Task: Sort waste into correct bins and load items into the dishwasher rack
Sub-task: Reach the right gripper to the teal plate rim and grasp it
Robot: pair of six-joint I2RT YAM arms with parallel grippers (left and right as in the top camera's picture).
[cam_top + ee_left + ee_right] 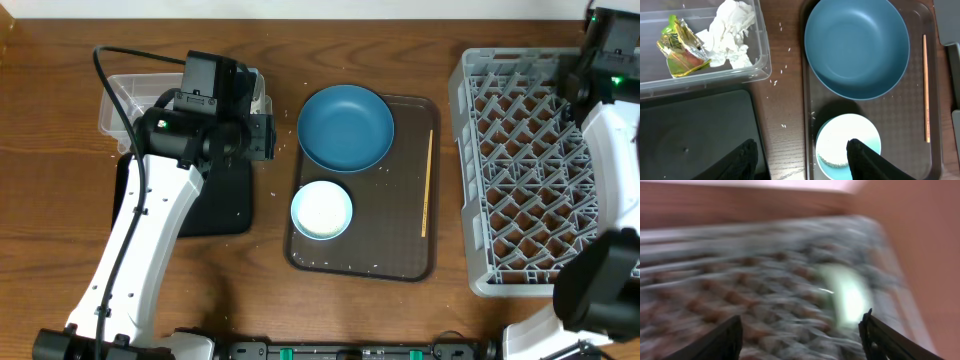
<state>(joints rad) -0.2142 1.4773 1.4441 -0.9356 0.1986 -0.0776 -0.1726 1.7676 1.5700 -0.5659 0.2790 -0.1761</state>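
Dark brown serving tray [385, 225] flat on wooden table [50, 200]; near centre.

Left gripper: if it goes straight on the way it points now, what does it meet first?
Probably the bare wooden table between the black tray and the brown tray; one finger may catch the small bowl. Depth is unclear.

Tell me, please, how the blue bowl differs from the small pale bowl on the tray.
The blue bowl is much larger than the pale bowl. The blue bowl is medium teal-blue, and the pale bowl is mint-white. The blue bowl is empty, while the pale bowl holds a heap of white rice. Both are round, stand upright and sit on the tray.
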